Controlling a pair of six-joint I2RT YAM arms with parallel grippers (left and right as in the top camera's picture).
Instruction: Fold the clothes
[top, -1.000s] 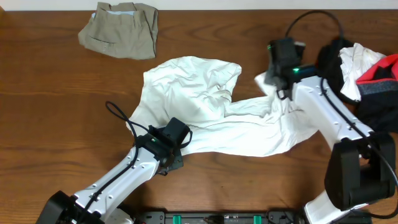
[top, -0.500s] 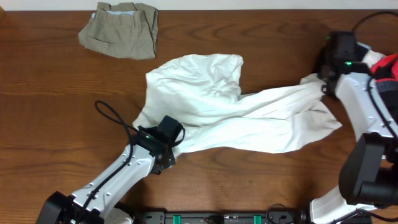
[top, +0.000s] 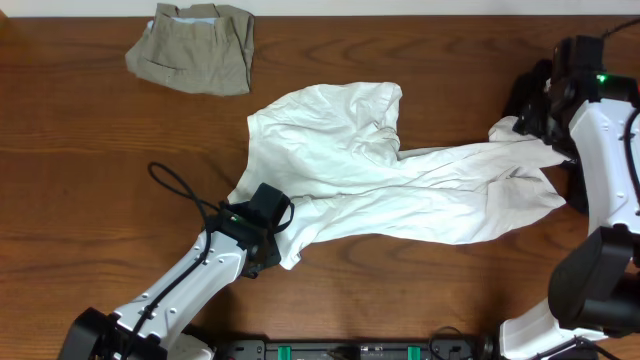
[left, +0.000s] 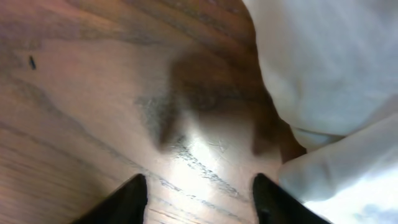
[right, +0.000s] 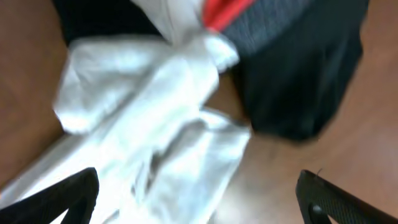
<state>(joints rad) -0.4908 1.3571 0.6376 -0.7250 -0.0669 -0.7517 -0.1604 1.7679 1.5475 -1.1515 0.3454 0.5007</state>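
Observation:
The large white top (top: 400, 180) of the clothes lies stretched across the table, bunched at the left and drawn out to the right. My left gripper (top: 262, 260) is at its lower left corner. In the left wrist view it (left: 199, 186) is open over bare wood, with the white fabric (left: 329, 62) just to the right of its fingers. My right gripper (top: 543, 112) hovers over the top's right end. In the right wrist view it (right: 198, 183) stands wide open, with the white cloth (right: 155, 112) lying loose beneath it.
A khaki piece (top: 195, 45) lies folded at the back left. A black piece (right: 298, 81) and a red one (right: 217, 12) are piled at the right edge, touching the white top's end. A black cable (top: 180, 185) loops by my left arm.
My right gripper carried the top's end rightward, stretching the garment out, then opened and let it go. My left gripper opened and released the lower left corner.

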